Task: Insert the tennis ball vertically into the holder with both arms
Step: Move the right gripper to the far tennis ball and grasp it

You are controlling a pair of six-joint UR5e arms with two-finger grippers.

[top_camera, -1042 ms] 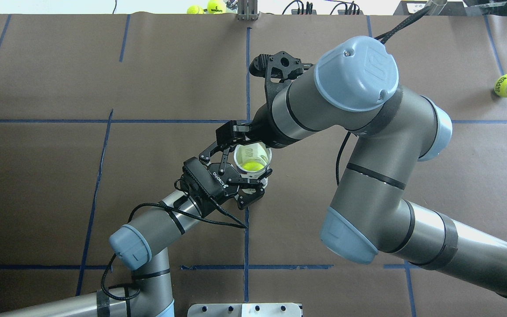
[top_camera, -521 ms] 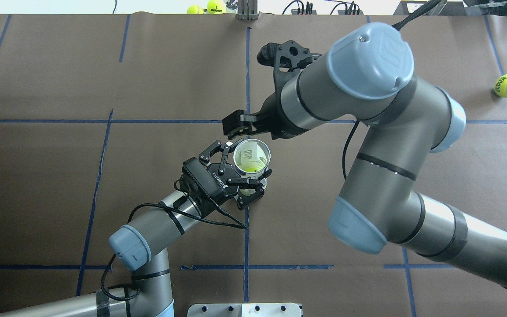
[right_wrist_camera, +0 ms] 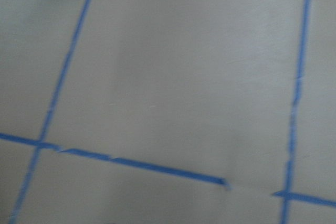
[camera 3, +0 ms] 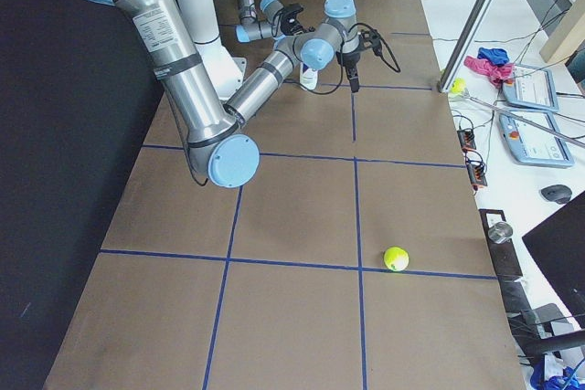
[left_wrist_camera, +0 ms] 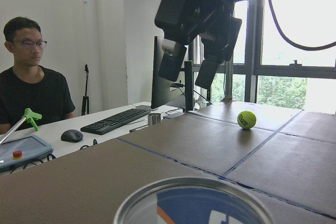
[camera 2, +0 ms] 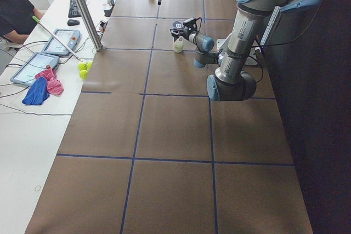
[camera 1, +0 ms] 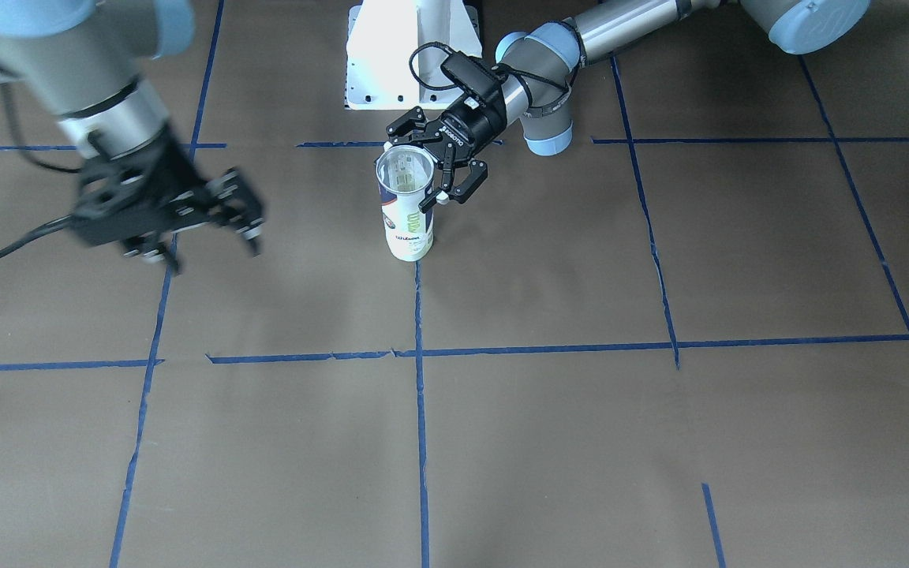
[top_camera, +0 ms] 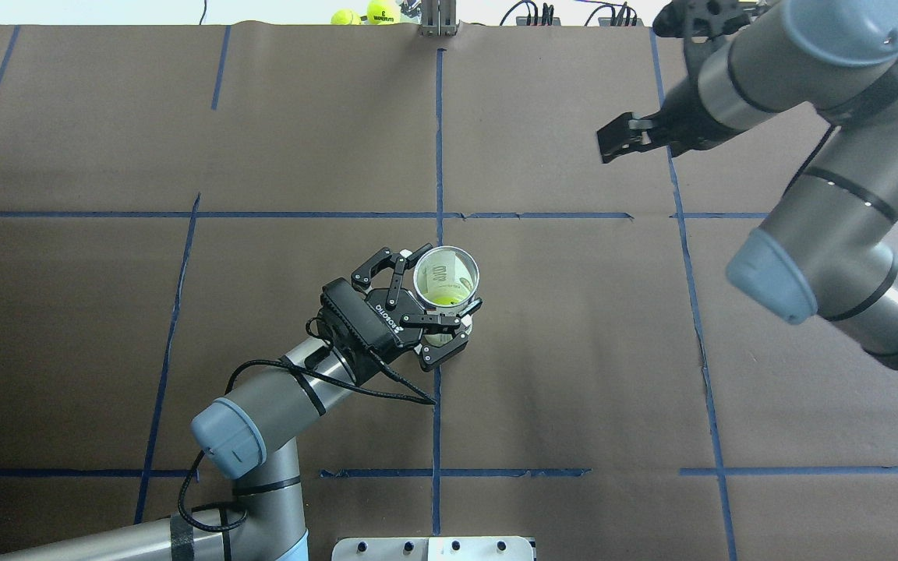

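The holder (top_camera: 437, 271) stands upright near the table's middle, and its white and navy label shows in the front view (camera 1: 408, 225). The tennis ball (top_camera: 444, 297) lies inside it, low down. My left gripper (top_camera: 447, 280) is open around the holder just under the rim, with one finger on each side (camera 1: 415, 170). My right gripper (top_camera: 619, 142) is open and empty, held well away toward the far right of the holder. It also shows in the front view (camera 1: 206, 233) and in the left wrist view (left_wrist_camera: 189, 69).
A second tennis ball (camera 3: 396, 258) lies loose on the table's right end and also shows in the left wrist view (left_wrist_camera: 247, 119). Two more balls (top_camera: 363, 13) sit at the far edge. The white pedestal base (camera 1: 391, 63) stands on the near side of the holder. An operator (left_wrist_camera: 31, 87) sits at the desk.
My right gripper has drawn away from above the holder, toward the far right. The ball has dropped lower inside the holder. The left arm has not moved.
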